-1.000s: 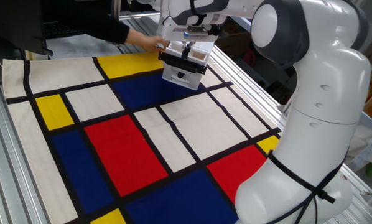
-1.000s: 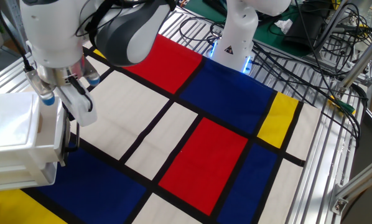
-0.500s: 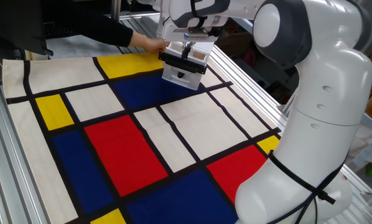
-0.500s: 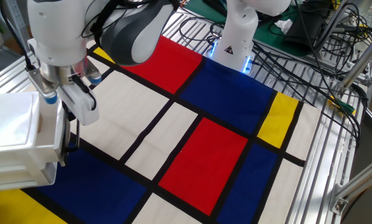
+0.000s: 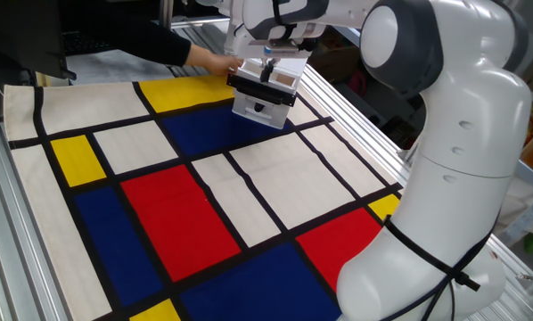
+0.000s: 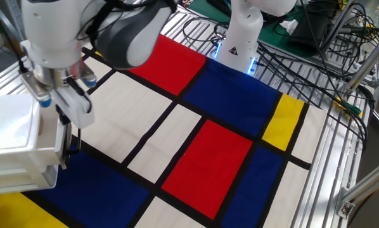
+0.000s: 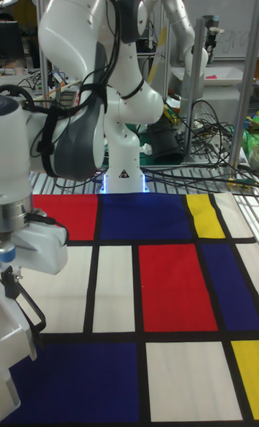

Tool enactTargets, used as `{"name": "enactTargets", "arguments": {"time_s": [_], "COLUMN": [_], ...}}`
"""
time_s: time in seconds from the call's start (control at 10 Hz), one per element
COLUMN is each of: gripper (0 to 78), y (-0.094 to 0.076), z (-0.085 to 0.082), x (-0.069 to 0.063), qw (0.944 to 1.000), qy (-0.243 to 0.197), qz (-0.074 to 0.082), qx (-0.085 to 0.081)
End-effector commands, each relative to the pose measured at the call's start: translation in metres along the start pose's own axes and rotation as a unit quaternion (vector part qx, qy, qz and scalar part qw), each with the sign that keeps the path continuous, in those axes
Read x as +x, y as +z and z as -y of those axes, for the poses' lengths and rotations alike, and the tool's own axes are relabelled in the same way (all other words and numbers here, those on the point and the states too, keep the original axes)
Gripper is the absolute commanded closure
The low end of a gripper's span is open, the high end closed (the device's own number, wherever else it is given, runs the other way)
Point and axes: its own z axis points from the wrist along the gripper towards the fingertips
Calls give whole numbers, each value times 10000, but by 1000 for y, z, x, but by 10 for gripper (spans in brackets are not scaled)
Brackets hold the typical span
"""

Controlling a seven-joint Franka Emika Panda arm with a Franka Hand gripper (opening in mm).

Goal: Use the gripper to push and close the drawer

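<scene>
Hand point(image 5: 215, 61) behind drawer point(image 5: 265, 96) shows in 1 view.

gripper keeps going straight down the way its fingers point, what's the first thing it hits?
Most likely the drawer. The gripper points down, with its fingers right at the black top strip at the drawer's front edge. Whether they already touch it cannot be told; depth is unclear in every view.

Bright, even indoor light; sharp, soft shadows.
</scene>
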Motion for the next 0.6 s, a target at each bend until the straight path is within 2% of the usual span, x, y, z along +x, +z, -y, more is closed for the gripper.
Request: {"name": "enactTargets", "arguments": {"time_s": [0.1, 0.2, 0.3, 0.6], "gripper": [776, 776, 776, 776], "y": [2, -6, -16, -17], "z": [2, 1, 5, 6], "x": [5, 10, 14, 24], "qw": [9995, 9983, 9976, 9973], "qy": [269, 393, 429, 544], "qz": [-113, -412, -525, -467], "qx": [-72, -100, -144, -123]}}
